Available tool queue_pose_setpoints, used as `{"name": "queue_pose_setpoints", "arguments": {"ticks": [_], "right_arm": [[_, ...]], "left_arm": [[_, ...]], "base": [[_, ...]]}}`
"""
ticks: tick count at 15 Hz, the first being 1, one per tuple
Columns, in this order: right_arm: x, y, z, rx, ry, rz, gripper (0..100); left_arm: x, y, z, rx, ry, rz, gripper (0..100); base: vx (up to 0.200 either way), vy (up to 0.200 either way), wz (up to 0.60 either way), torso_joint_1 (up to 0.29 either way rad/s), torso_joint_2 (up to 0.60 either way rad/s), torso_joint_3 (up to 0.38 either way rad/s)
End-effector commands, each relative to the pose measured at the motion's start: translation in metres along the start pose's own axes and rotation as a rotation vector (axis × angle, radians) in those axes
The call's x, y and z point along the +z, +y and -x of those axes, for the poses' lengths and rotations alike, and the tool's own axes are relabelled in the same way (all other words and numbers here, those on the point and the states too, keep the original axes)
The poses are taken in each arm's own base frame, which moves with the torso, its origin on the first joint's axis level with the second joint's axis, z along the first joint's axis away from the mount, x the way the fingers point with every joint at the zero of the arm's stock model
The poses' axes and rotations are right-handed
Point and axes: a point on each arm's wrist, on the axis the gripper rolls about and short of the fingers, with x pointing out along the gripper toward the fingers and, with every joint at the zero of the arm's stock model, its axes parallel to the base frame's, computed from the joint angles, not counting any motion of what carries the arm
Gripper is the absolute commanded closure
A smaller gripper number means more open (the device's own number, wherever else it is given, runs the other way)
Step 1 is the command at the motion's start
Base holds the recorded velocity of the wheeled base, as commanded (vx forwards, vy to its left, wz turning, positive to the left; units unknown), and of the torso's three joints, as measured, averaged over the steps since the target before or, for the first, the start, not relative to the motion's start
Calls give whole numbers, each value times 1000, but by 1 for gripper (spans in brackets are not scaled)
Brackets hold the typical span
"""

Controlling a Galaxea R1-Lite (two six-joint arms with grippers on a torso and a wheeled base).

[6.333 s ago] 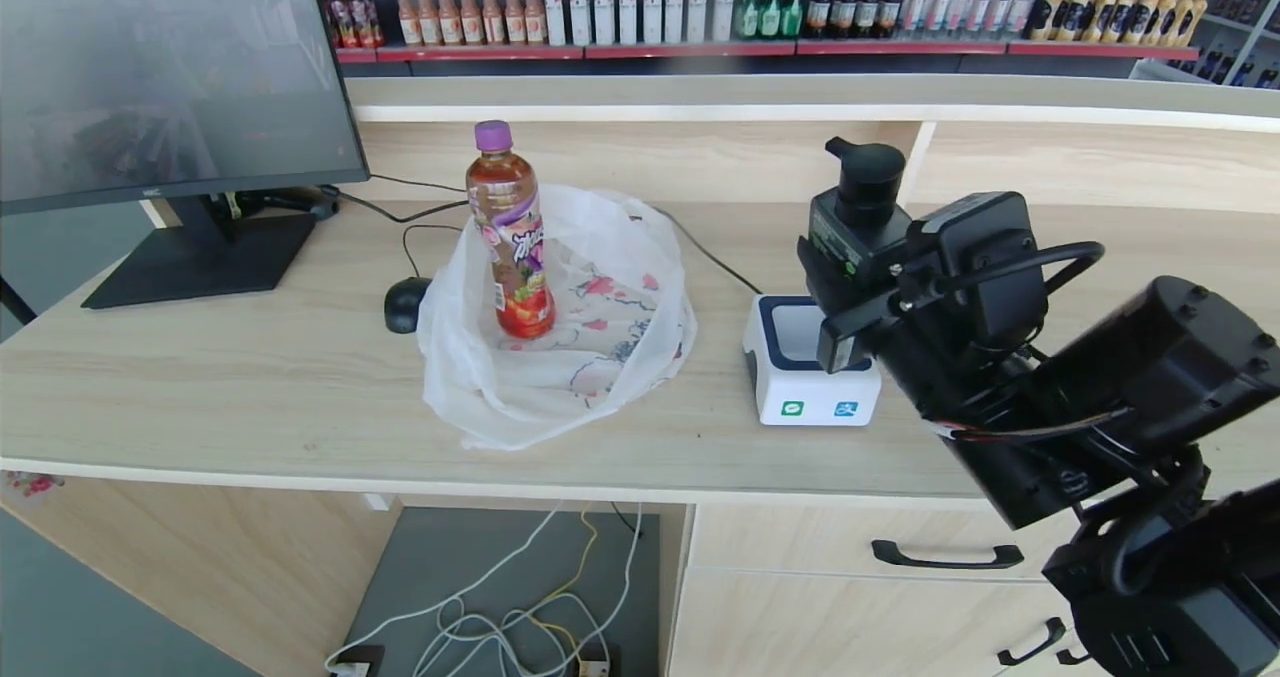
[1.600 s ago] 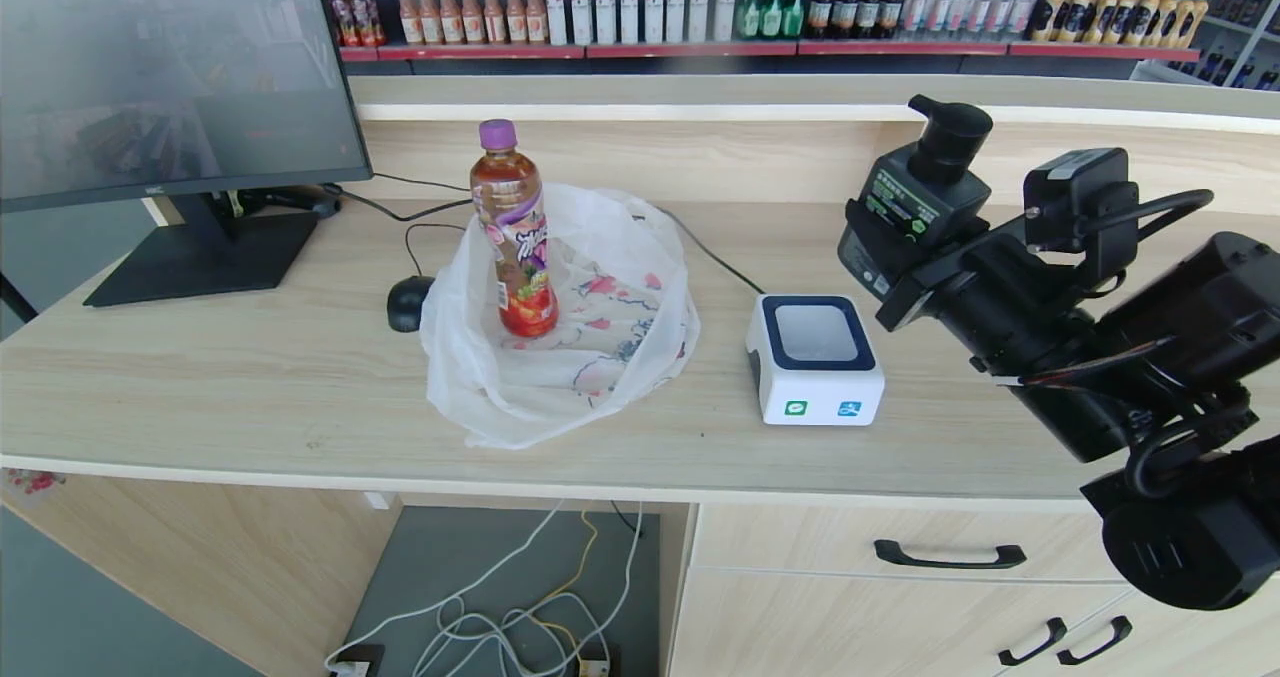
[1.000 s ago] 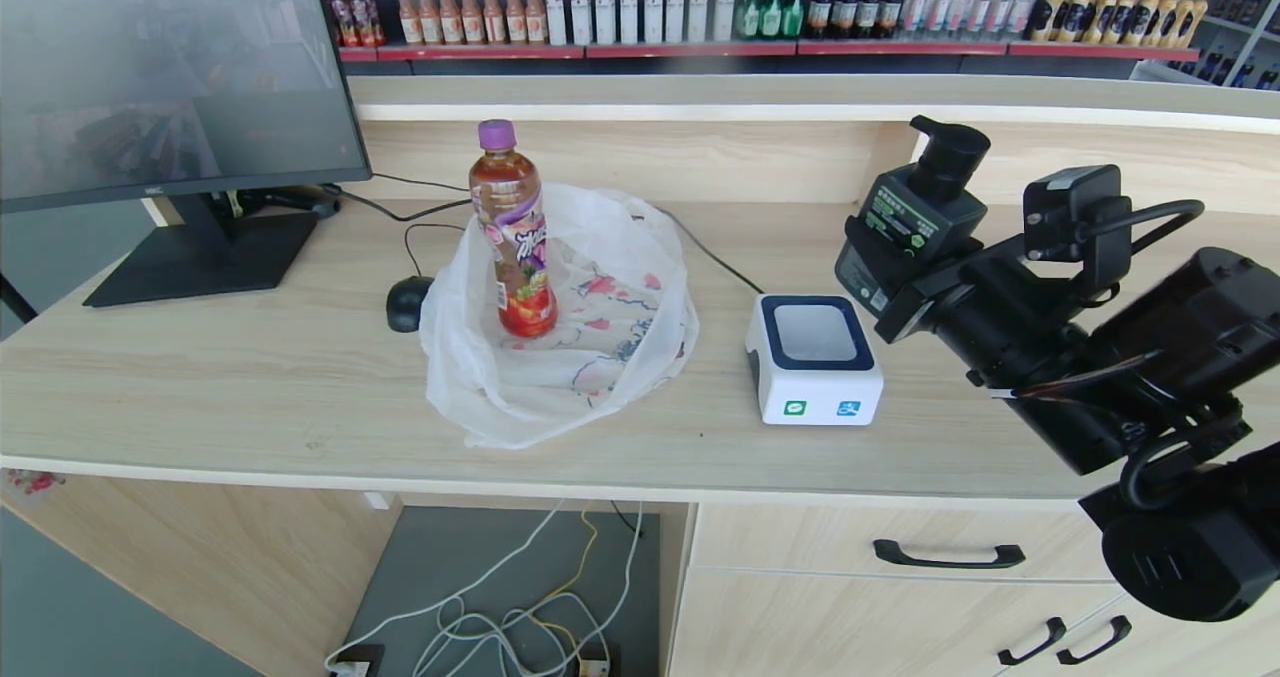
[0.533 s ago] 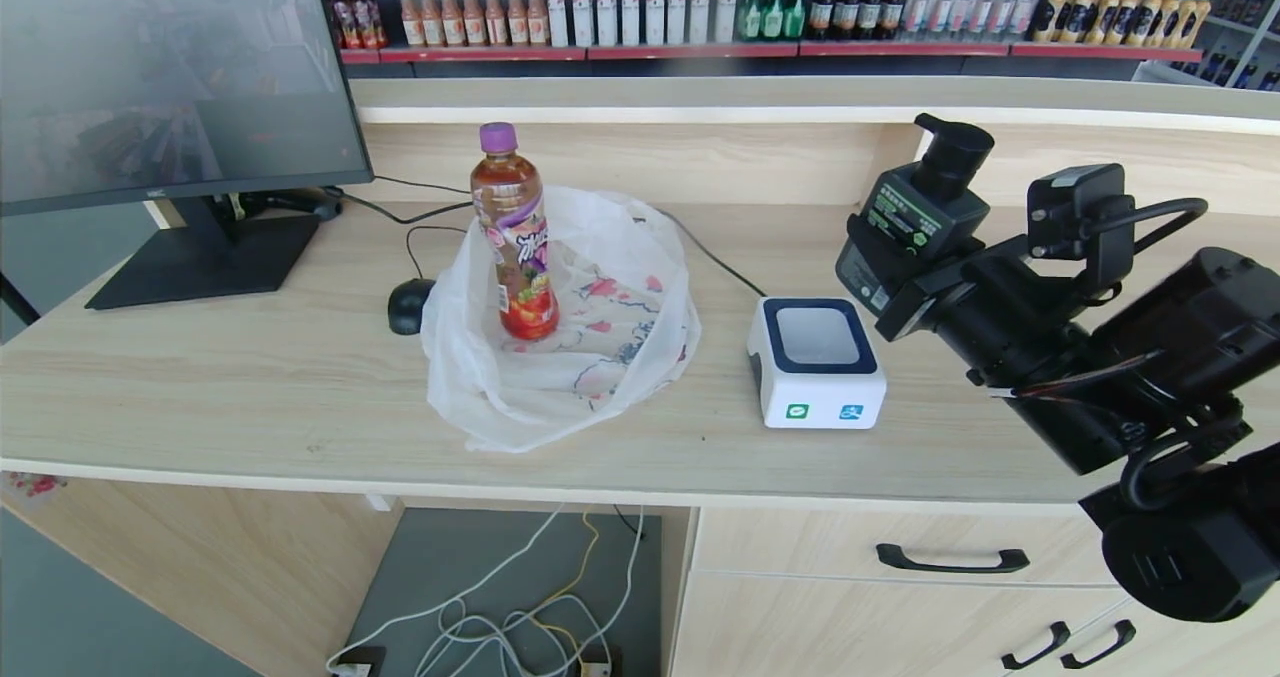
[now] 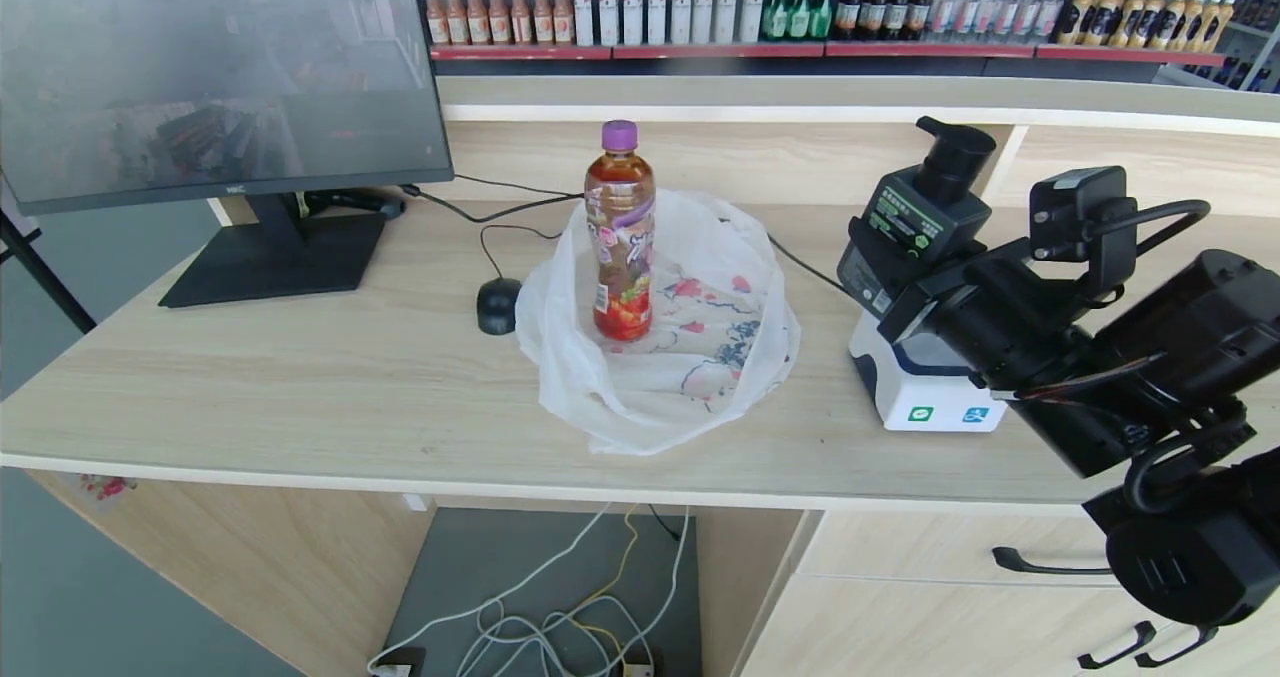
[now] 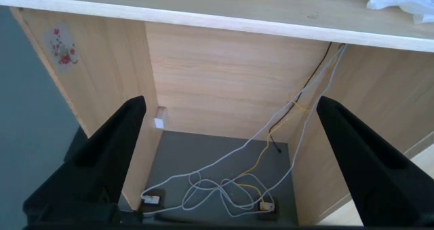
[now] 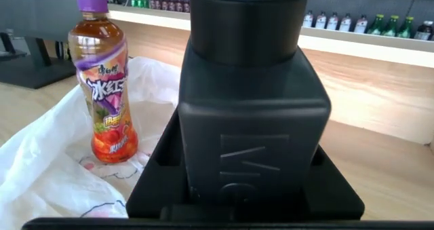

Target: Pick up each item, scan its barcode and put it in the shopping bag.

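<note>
A black square pump bottle (image 5: pixel 908 229) is held tilted in my right gripper (image 5: pixel 915 292), which is shut on its lower body, just above the white barcode scanner (image 5: pixel 935 402). The right wrist view has the same black bottle (image 7: pixel 247 121) up close between the fingers of that gripper (image 7: pixel 247 179). A tea bottle (image 5: pixel 620 232) with a purple cap stands upright in the open white shopping bag (image 5: pixel 700 397) to the scanner's left; both also appear beyond the held bottle, tea bottle (image 7: pixel 105 81) and bag (image 7: pixel 41 162). My left gripper (image 6: pixel 230 104) is open above counter height, out beyond the front edge, holding nothing.
A monitor (image 5: pixel 220 67) on a black stand occupies the counter's far left, with a mouse (image 5: pixel 497 305) beside the bag. A raised ledge (image 5: pixel 760 112) runs along the back, with drink shelves (image 5: pixel 800 12) behind. Loose cables (image 6: pixel 230 182) lie under the counter; drawers (image 5: pixel 1050 562) are lower right.
The head camera has swung, so counter things sit further right in the picture. The held black bottle, to the right of the scanner a moment ago, now hangs over it.
</note>
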Motion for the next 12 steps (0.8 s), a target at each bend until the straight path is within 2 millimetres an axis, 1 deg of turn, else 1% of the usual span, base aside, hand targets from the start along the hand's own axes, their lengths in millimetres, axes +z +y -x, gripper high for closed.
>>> {"name": "queue_pose_setpoints", "arguments": {"ticks": [1, 3, 6, 9, 12], "right_arm": [[2, 0, 0, -1, -5, 0, 100], [2, -1, -1, -2, -8, 1, 100], [0, 0, 1, 0, 1, 0, 100], [-6, -3, 6, -10, 32, 4, 100], [-6, -4, 7, -70, 42, 6, 100]], "left_arm": [[0, 0, 0, 0, 0, 0, 0], [0, 0, 0, 0, 0, 0, 0], [0, 0, 0, 0, 0, 0, 0], [0, 0, 0, 0, 0, 0, 0], [0, 0, 0, 0, 0, 0, 0]], "base": [[0, 200, 0, -7, -2, 2], [0, 200, 0, 0, -2, 2], [0, 0, 0, 0, 0, 0], [0, 0, 0, 0, 0, 0], [0, 0, 0, 0, 0, 0]]}}
